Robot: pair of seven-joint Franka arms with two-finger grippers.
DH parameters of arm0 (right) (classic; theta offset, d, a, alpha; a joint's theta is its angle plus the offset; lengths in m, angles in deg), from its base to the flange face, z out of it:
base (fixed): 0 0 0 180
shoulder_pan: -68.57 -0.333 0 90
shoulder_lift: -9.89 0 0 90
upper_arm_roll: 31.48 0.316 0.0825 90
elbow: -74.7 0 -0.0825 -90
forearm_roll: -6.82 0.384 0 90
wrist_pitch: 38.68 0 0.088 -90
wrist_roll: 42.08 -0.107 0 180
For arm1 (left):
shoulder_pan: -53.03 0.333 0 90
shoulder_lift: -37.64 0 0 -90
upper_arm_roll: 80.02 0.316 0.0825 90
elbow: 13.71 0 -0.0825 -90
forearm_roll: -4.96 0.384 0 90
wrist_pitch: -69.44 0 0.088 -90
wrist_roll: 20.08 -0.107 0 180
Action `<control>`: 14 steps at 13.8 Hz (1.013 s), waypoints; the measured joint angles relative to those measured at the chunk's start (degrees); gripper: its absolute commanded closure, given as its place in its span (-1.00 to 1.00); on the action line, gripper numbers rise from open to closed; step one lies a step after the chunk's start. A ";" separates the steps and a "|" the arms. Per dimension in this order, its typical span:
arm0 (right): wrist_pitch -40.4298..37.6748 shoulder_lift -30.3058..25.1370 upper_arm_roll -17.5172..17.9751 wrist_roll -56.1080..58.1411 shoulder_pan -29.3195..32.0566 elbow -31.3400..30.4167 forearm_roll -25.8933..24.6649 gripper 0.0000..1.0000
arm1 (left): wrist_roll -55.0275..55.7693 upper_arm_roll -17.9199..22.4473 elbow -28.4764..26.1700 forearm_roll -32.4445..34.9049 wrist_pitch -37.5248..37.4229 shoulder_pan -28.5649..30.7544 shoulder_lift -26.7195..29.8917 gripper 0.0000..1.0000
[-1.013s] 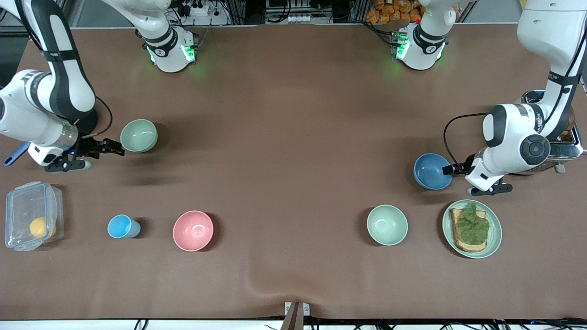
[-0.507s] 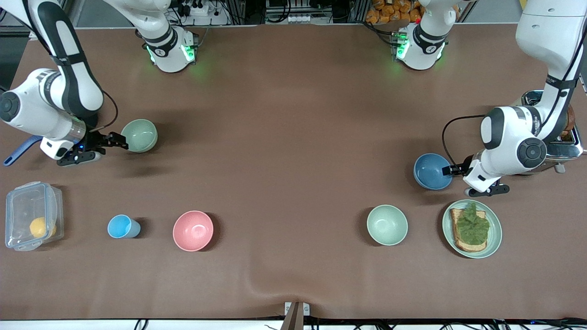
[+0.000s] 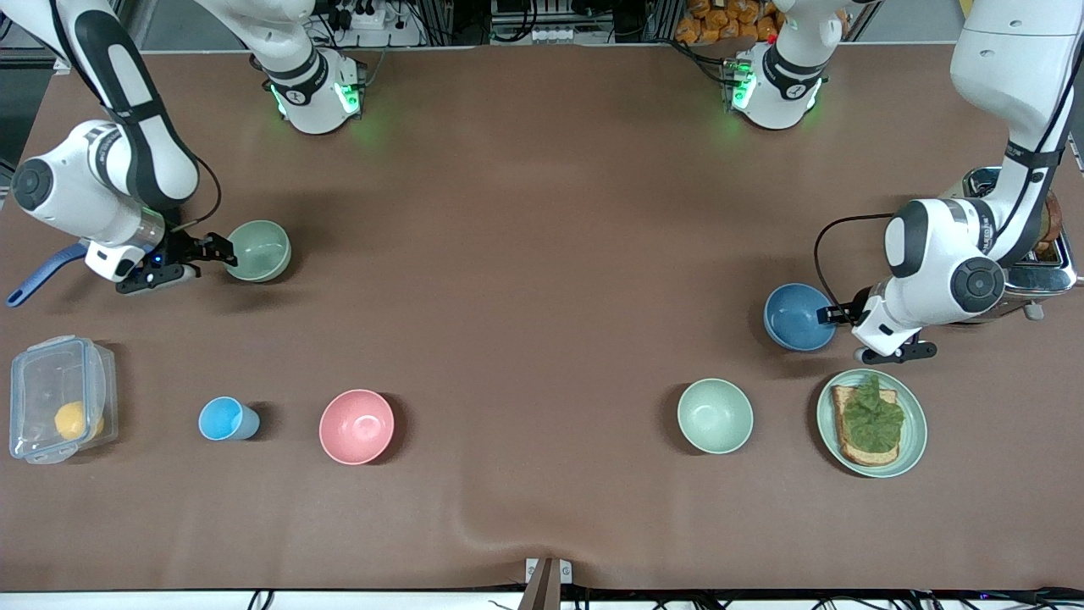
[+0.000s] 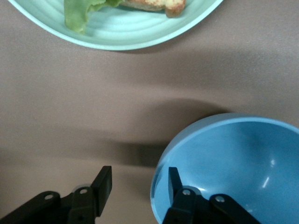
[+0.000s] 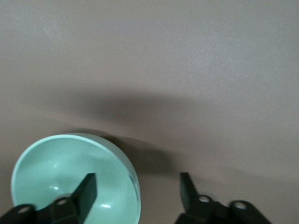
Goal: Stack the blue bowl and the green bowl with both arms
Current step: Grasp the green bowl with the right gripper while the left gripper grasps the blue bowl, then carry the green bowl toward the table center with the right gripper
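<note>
At the right arm's end of the brown table [image 3: 525,254], the right gripper [image 3: 222,252] straddles the rim of the round pale sage-green bowl [image 3: 261,250]. Its 2 fingers [image 5: 86,191] stand wide apart, 1 inside the bowl and 1 outside, not clamped. Nearer the front camera stand a clear lidded box [image 3: 58,409], a light-blue cup [image 3: 225,418], a pink bowl [image 3: 356,426] and a mintier green bowl [image 3: 715,415]. At the left arm's end, the left gripper [image 3: 832,315] straddles the rim of the round matte blue bowl [image 3: 796,316], fingers [image 4: 174,179] partly apart. A green plate [image 3: 911,428] of toast lies just beside it.
</note>
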 measured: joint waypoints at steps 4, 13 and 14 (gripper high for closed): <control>2.72 0.33 0.04 0.11 0.00 -2.06 0.00 0.53 | 0.01 -0.12 0.09 0.00 0.00 -0.08 -0.01 0.50; 3.97 1.65 0.08 1.36 0.00 -2.23 2.60 1.00 | -0.02 -0.64 0.91 -0.51 -0.19 -0.10 0.58 1.00; 3.97 1.59 0.13 1.72 0.00 -2.21 3.16 1.00 | -0.04 -0.67 1.33 -0.51 -0.17 -0.10 0.60 1.00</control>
